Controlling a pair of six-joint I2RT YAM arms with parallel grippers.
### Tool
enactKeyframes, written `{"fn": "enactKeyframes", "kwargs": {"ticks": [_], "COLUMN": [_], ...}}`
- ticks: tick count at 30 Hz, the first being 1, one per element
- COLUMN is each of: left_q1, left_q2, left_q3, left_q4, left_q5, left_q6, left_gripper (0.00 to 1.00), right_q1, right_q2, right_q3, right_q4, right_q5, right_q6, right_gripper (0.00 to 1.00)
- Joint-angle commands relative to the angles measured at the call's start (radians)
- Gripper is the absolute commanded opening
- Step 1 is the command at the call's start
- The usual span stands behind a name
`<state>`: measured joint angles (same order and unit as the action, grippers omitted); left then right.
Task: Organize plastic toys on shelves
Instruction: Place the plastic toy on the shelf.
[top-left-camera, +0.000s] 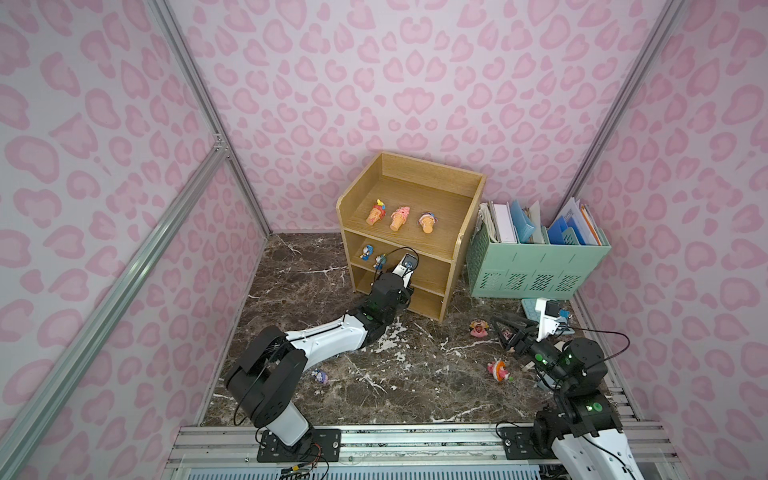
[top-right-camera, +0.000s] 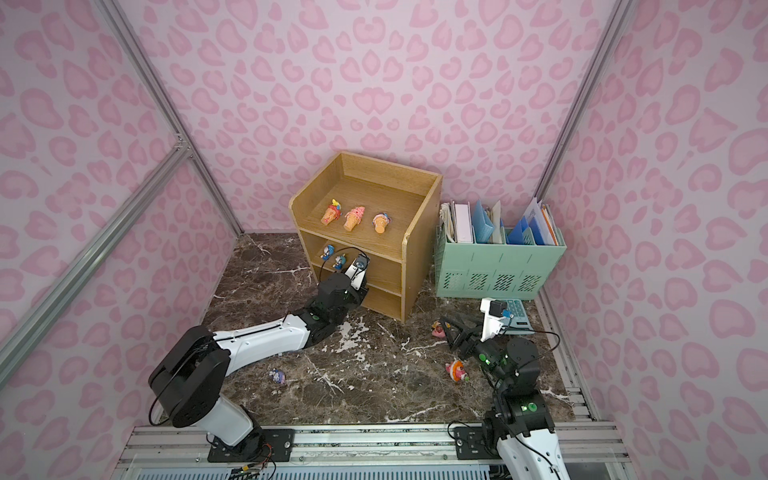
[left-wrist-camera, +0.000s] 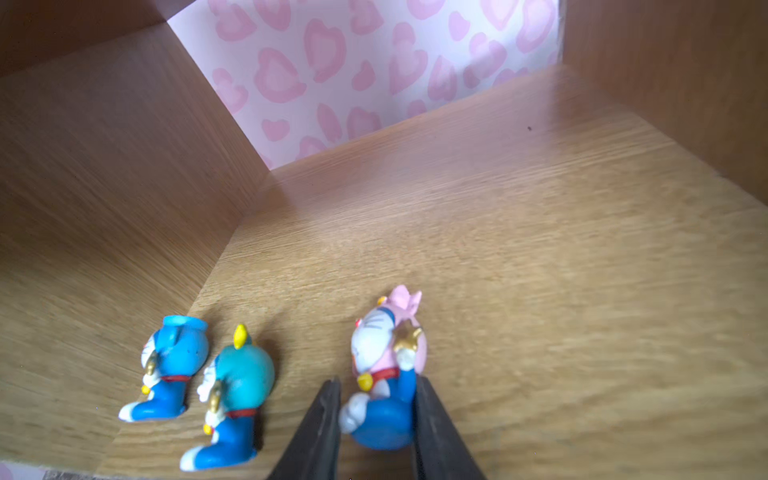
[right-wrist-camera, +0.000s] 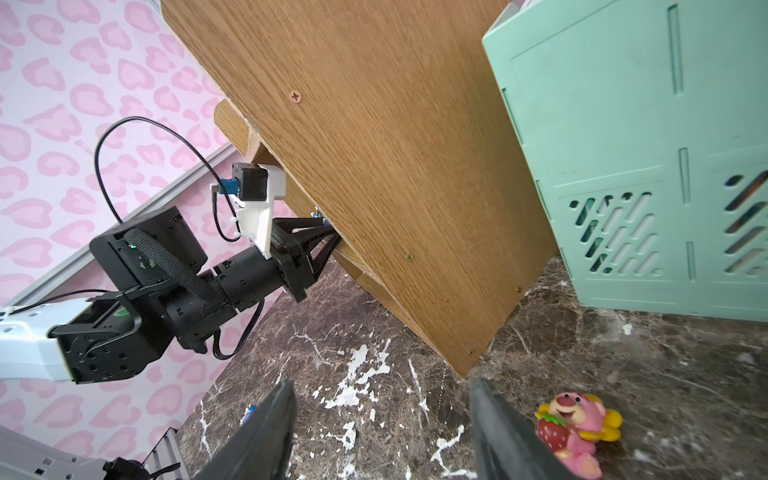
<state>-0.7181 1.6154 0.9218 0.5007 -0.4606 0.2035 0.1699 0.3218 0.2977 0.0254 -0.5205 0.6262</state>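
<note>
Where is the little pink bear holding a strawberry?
In the right wrist view, the glossy pink bear figurine is on the marble tabletop beside the right gripper, near a bottom corner of the oak shelf unit and the mint green file organizer.

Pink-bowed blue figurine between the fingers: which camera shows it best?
Left wrist view: the pink-bowed blue-and-white figurine lies close up. In both top views the left arm hides it; in the right wrist view, the wooden shelves do.
</note>
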Motion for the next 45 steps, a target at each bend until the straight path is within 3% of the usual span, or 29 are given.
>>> {"fn": "enactKeyframes", "kwargs": {"ticks": [1, 9, 19, 27, 30, 31, 32, 35, 40, 42, 45], "left_q1": [0.005, 0.004, 0.004, 0.005, 0.016, 0.039, 0.085, 0.269, 0.498, 0.535, 0.539], "left_q2": [0.009, -0.017, -0.118, -0.371, -0.542, -0.599, -0.647, -0.733, -0.793, -0.814, -0.856], "left_q3": [0.007, -0.026, -0.047, -0.123, -0.161, -0.155, -0.138, -0.098, -0.16, -0.201, -0.251], "left_q4": [-0.007, -0.017, -0.096, -0.233, -0.339, -0.412, -0.518, -0.764, -0.927, -0.985, -1.112], "left_q5": [-0.002, 0.019, 0.156, 0.317, 0.265, 0.244, 0.272, 0.459, 0.707, 0.695, 0.535], "left_q6": [-0.027, -0.041, -0.041, -0.104, -0.231, -0.319, -0.414, -0.634, -0.81, -0.838, -0.884], "left_gripper": [0.36, 0.47, 0.62, 0.74, 0.9, 0.97, 0.98, 0.97, 0.94, 0.93, 0.93], "right_q1": [-0.003, -0.009, -0.014, -0.013, -0.013, -0.015, -0.014, -0.011, 0.043, 0.109, 0.298], "right_q2": [-0.007, -0.012, -0.011, -0.024, -0.044, -0.051, -0.063, -0.108, -0.147, -0.138, -0.071], "right_q3": [0.0, 0.0, -0.008, -0.017, -0.045, -0.061, -0.08, -0.134, -0.189, -0.195, -0.187], "right_q4": [0.001, -0.003, 0.002, 0.007, 0.053, 0.082, 0.113, 0.201, 0.28, 0.283, 0.276], "right_q5": [-0.006, -0.009, -0.018, -0.037, -0.081, -0.102, -0.118, -0.153, -0.155, -0.115, 0.023], "right_q6": [-0.01, -0.01, 0.0, -0.004, 0.0, 0.005, 0.011, 0.029, 0.045, 0.024, -0.036], "right_gripper": [0.68, 0.68, 0.68, 0.68, 0.69, 0.69, 0.69, 0.69, 0.67, 0.67, 0.66]}}
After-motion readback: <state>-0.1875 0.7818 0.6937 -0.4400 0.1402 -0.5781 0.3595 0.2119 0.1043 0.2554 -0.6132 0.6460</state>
